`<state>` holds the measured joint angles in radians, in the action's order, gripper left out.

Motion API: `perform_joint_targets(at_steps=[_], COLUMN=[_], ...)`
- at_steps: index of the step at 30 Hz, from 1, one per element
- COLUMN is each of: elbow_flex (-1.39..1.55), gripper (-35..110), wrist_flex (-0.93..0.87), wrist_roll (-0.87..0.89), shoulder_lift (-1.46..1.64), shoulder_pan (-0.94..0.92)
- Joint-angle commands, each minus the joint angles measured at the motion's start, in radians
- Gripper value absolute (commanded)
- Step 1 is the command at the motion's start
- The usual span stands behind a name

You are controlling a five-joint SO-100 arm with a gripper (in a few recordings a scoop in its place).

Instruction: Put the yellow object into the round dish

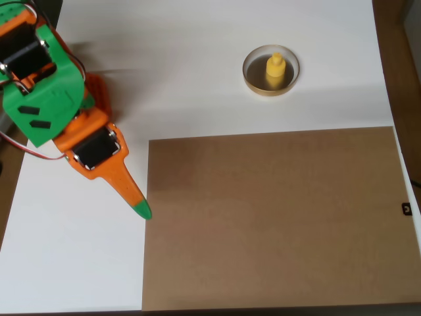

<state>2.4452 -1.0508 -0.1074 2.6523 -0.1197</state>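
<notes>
The yellow object (275,70), a small bottle-like peg, stands upright inside the round dish (253,78) at the upper middle of the white table. The dish has a golden-tan rim and a dull grey-brown inside. My gripper (141,209) is far to the left, on the orange and green arm, its green-tipped fingers pointing down and to the right near the edge of the brown board. The fingers are partly open with nothing between them.
A large brown board (276,217) covers the lower right of the white table (197,59). The arm's green and orange body (46,99) takes up the upper left corner. A small black tag (407,209) sits at the board's right edge.
</notes>
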Motion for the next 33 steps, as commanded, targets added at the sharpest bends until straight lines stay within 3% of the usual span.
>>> perform_joint_targets(at_steps=[1, 9, 33], elbow_flex=[0.028, 0.133, 0.362], gripper=[20, 20, 24], wrist_flex=[0.017, 0.012, 0.051], wrist_roll=[0.003, 0.008, 0.038], shoulder_lift=[0.146, 0.367, 0.459], shoulder_pan=[-0.006, -0.028, -0.058])
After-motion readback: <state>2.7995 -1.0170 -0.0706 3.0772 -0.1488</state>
